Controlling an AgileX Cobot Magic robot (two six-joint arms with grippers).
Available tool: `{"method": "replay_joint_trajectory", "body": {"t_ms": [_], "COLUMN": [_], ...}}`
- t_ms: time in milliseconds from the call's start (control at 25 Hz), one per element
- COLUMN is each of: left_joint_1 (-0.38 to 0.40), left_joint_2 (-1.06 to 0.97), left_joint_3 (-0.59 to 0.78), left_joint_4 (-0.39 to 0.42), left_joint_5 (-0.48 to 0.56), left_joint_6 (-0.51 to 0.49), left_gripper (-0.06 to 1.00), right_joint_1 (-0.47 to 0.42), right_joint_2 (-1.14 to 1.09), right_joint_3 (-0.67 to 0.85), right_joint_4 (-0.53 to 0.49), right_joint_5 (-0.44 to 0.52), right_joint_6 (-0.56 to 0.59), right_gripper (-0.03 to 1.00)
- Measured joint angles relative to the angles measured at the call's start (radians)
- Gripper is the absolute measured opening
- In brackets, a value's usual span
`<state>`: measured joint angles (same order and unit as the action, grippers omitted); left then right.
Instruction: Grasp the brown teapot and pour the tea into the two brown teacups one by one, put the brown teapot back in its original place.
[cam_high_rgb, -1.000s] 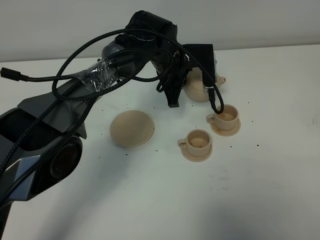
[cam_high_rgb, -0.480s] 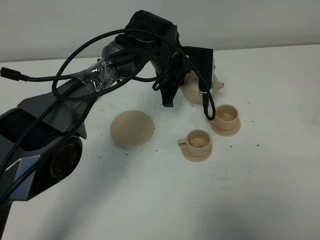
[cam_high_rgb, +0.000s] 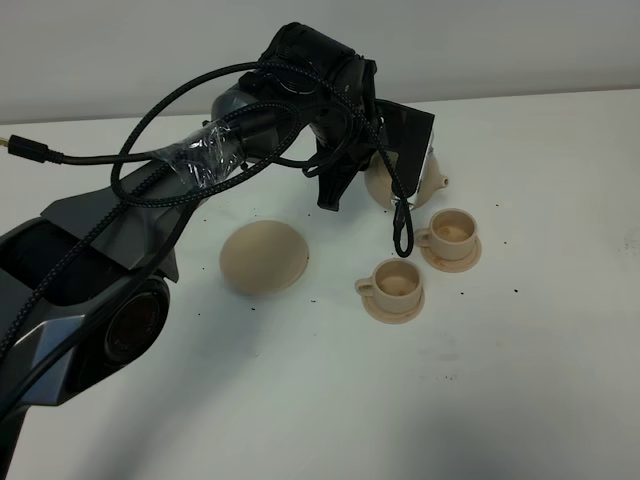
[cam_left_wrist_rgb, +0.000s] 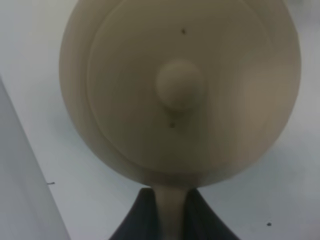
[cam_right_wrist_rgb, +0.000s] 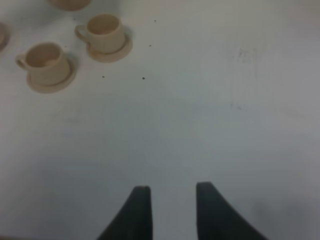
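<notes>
Pinches loop handle of brown teapot (cam_left_wrist_rgb: 175, 115) w/ left gripper (cam_left_wrist_rgb: 171, 207), jaws set narrow & closed on handle alone. Holds pot off saucer plate (cam_high_rgb: 264, 257), well apart from it, just behind far one of two brown teacups (cam_high_rgb: 452, 232), spout toward cups. Leaves right gripper (cam_right_wrist_rgb: 172, 200) idle over table (cam_right_wrist_rgb: 210, 125), jaws apart, nothing btwn. Judged risks: could swivel pot in so thin a pinch once tilted, missing small cup mouth & wetting table; could shed lid (cam_left_wrist_rgb: 179, 85) if tipped too far, unless fixed (can't tell); could hook near cup (cam_high_rgb: 397, 280) w/ dangling cable loop (cam_high_rgb: 402, 228), hanging close by it; could clip plate edge on return, setting pot down off-centre.
</notes>
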<state>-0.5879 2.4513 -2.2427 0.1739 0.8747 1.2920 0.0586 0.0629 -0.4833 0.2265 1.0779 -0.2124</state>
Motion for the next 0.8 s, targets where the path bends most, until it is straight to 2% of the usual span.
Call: {"method": "replay_joint_trajectory", "body": {"t_ms": [320,800], "left_joint_1": [-0.031,-0.038], "left_joint_2": [0.0,0.0], "left_joint_3": [0.0,0.0], "left_joint_4": [0.09,0.111], "left_joint_5": [-0.053,-0.038], "left_joint_6": [0.017,0.105], "left_gripper": [0.12,0.12], "right_joint_1": [0.0,0.0], "right_joint_2": [0.0,0.0], "right_joint_3": [0.0,0.0], "right_joint_4": [0.0,0.0], "right_joint_5": [0.0,0.0], "right_joint_6": [0.0,0.001], "right_gripper": [0.23,0.24]}}
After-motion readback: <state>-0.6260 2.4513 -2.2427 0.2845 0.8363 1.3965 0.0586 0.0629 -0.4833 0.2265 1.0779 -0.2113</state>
